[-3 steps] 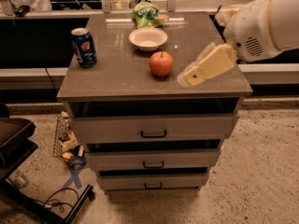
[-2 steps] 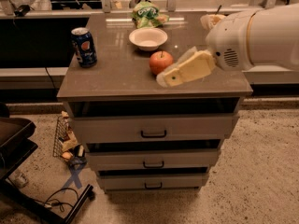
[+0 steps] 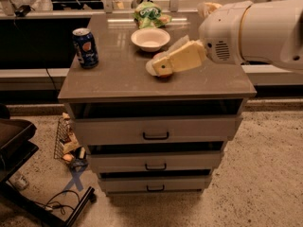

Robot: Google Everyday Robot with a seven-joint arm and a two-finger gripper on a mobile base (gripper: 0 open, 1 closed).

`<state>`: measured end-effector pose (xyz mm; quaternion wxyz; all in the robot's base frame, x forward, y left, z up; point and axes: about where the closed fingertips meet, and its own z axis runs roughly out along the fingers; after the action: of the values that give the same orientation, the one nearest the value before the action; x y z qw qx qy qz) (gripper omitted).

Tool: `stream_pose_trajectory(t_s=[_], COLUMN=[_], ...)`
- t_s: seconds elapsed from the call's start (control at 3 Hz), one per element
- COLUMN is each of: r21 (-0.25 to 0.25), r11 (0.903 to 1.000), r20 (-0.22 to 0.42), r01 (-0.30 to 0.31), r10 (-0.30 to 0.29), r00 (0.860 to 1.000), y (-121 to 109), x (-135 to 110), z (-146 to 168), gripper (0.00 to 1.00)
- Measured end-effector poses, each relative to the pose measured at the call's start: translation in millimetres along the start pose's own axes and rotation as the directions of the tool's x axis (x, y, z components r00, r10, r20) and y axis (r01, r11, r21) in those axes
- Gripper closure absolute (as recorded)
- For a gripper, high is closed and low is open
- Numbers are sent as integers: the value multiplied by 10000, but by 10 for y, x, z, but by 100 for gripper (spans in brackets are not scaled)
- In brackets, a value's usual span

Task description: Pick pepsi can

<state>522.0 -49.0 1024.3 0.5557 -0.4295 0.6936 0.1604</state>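
The pepsi can (image 3: pixel 85 48) is dark blue with a silver top. It stands upright at the left edge of the brown cabinet top (image 3: pixel 118 79). My gripper (image 3: pixel 159 68) is cream-coloured and reaches in from the right on a thick white arm (image 3: pixel 255 31). It hovers over the middle of the top, well to the right of the can and apart from it. It holds nothing that I can see.
A white bowl (image 3: pixel 150 39) sits behind the gripper, with a green snack bag (image 3: pixel 149 14) further back. A sliver of a red apple (image 3: pixel 164 76) shows under the gripper. The cabinet has three drawers (image 3: pixel 155 129). A black chair base (image 3: pixel 19 150) and a wire basket (image 3: pixel 66 143) stand on the floor at left.
The arm and gripper have moved left across the cabinet top and now cover most of the apple. The can has not moved.
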Motion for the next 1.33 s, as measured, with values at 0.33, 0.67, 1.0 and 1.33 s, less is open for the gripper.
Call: stream_pose_trajectory(t_s=[0.33, 0.67, 1.0, 1.33], r21=[0, 218, 199, 81], r11=[10000, 9997, 9998, 9998], r20=[43, 131, 659, 1040], r01=[66, 73, -35, -160], r10=[-66, -75, 22, 151], r00=[10000, 9999, 9978, 9945], y=[45, -43, -123, -152], x=[-86, -176, -335, -410], z=[280, 769, 1672, 2156], gripper=[0, 0, 0, 0])
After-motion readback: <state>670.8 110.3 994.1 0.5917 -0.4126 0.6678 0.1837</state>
